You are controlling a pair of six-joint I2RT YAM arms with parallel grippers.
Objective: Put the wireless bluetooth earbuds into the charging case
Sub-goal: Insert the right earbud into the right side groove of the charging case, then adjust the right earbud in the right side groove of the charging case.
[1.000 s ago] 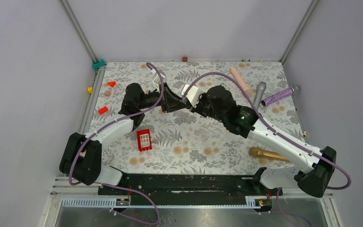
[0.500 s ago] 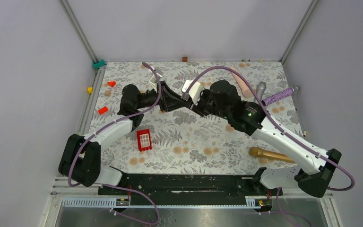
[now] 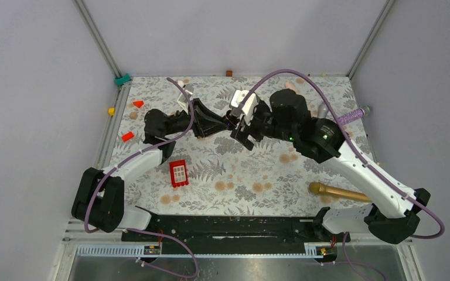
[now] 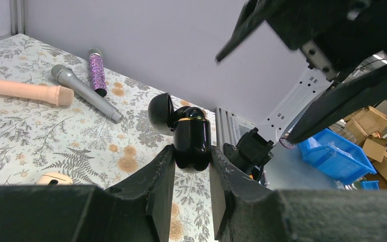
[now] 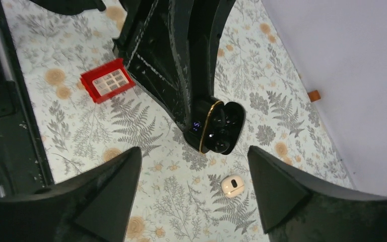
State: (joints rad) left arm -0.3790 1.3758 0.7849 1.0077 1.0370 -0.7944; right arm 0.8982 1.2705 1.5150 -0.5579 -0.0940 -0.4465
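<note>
**Keep the case steady and check the seating**

My left pincer (image 4: 191, 154) is clamped on the glossy black, egg-shaped charging case (image 4: 192, 133), held aloft at frame centre with its lid hinged open. My right pincer (image 5: 194, 151) hangs above it, spread wide and empty. Two dark humps in the wells look like the tiny black earbuds (image 5: 218, 120), but black on black I cannot be sure. I should keep the case's mouth facing the right pincer and press only if a bud sits proud. Compared with a second ago, my right arm has lifted and the left has edged up.
</note>
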